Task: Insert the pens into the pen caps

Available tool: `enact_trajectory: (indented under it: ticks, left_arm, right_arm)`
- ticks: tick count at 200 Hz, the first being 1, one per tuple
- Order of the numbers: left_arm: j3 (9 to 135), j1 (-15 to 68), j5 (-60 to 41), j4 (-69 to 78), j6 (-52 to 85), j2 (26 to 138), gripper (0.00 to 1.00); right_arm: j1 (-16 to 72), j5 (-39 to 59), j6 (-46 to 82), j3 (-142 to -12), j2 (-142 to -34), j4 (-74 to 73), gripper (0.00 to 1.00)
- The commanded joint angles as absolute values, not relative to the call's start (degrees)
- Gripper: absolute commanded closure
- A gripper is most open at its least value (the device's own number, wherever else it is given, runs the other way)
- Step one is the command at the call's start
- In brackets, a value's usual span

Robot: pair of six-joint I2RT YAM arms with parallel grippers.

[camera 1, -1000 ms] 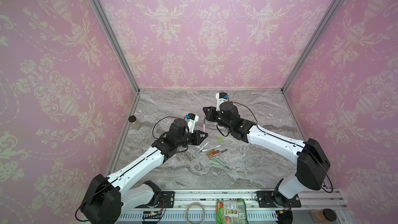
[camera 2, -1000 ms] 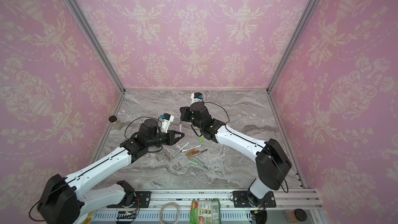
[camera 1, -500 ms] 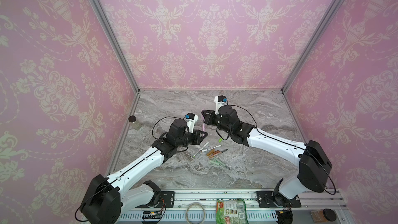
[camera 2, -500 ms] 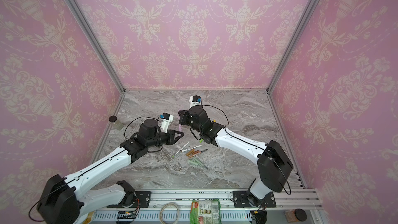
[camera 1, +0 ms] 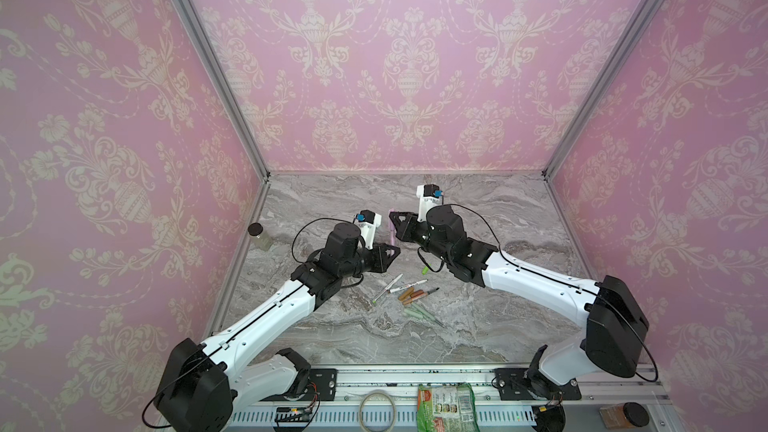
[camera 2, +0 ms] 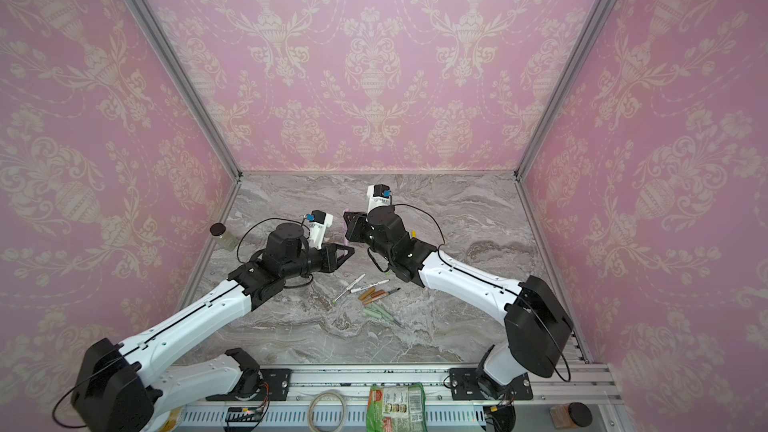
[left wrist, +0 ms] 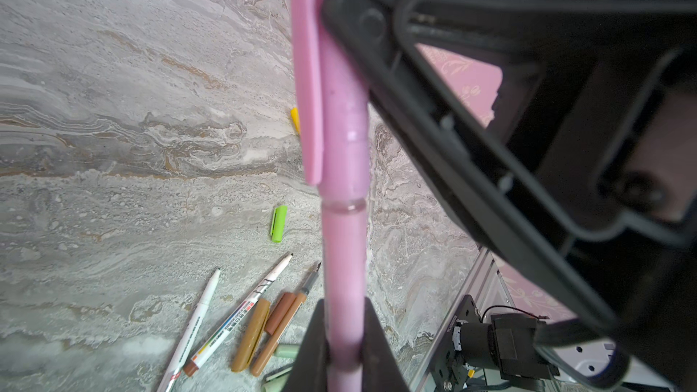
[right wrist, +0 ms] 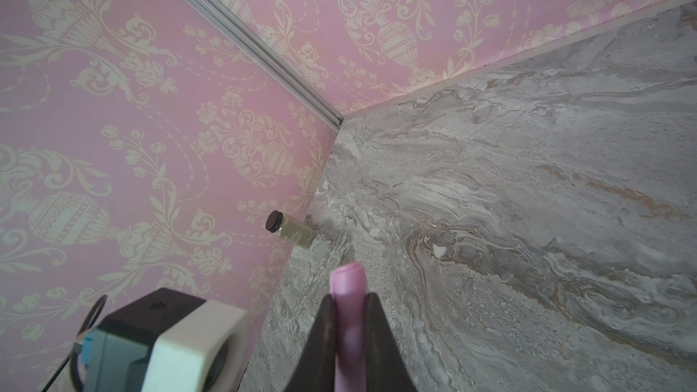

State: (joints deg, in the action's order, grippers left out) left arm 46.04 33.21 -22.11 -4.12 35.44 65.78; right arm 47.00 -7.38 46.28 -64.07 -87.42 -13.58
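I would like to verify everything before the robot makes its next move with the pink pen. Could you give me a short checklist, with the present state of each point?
1. Grip of the left hand on the pink pen: ok, shut on the barrel.
2. Grip of the right hand on the pink cap: ok, shut on it.
3. Cap over the pen's tip: ok, no dark tip shows.
4. Cap pushed fully home: cannot tell.
5. A loose cap ready for later: ok, the bright green cap lies alone on the table.
6. Other pens capped: not ok, the white pen lies with its tip bare.
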Motion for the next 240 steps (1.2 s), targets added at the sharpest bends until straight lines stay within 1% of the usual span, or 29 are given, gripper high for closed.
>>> enact_trajectory:
  ticks: [1,27,84,120,189,221,240]
  left_arm:
    - [53.5,33.0,-21.7,-0.9,26.7,66.6,1.00]
    - [57.7,32.7,-21.1,-3.6,22.2,67.8,1.00]
    - [60.1,32.4,-20.8,1.2,22.6,68.6,1.00]
    - [62.3,32.2,-20.3,1.5,21.4,68.8,1.00]
    - [66.2,28.8,-21.7,1.9,20.0,70.6,1.00]
    - [65.3,28.8,-23.0,2.8,21.0,70.8,1.00]
    - [63.2,28.8,-23.8,1.9,21.1,69.9,1.00]
  right_arm:
    - [48.1,-1.8,45.6,-61.6,-87.0,-6.8,1.00]
    - [48.1,0.8,44.8,-60.8,-86.2,-4.8,1.00]
    - [48.1,6.8,47.2,-59.4,-86.8,-4.8,1.00]
    - [48.5,11.7,48.8,-58.7,-88.0,-5.4,1.00]
    - [52.6,9.9,50.1,-55.0,-87.2,-5.8,1.00]
    - [52.1,7.5,48.3,-56.5,-85.9,-3.4,1.00]
    - [49.7,7.4,47.6,-58.5,-84.6,-3.2,1.00]
